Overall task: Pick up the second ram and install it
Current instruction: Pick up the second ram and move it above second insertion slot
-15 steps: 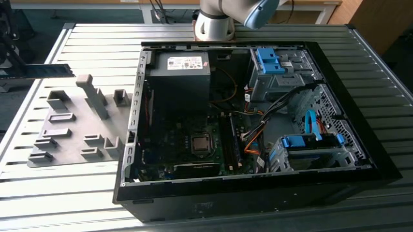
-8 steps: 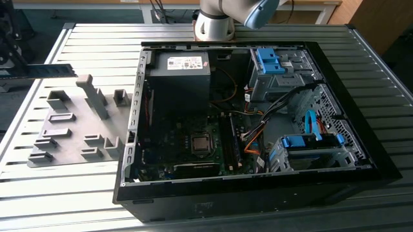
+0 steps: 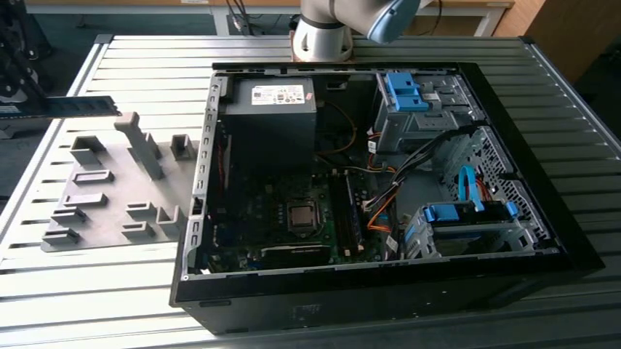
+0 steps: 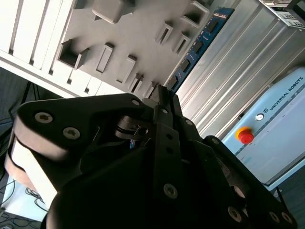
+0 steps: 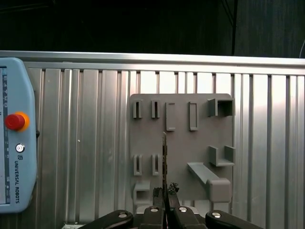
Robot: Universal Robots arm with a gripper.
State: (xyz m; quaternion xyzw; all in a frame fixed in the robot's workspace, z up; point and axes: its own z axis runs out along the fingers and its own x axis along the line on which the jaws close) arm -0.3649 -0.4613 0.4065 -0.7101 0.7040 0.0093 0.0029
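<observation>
Gripper [image 5: 165, 194]: black two-finger unit, fingers closed together on the second ram [image 5: 164, 157], pinching the stick partway along; it juts out on both sides, free.

Second ram: thin blue board. It is seen edge-on in the first wrist view and as a long strip with black chips [image 4: 200, 43] in the second wrist view. In both wrist views it lies over the grey fixture plate [image 5: 190, 143], raised off it and seated in none of its holders. In the exterior view the stick [image 3: 73, 107] hangs level beside the plate's far corner, on the side away from the computer case.

Fixture plate [image 3: 116, 196]: grey, with raised blocks and slots, flat on the slatted metal table [image 3: 155, 58].

Computer case [image 3: 572, 240]: black, open, touching or just beside the plate on the exterior view's right.

Teach pendant [image 5: 14, 143]: pale blue with a red button, on the table apart from the plate.
</observation>
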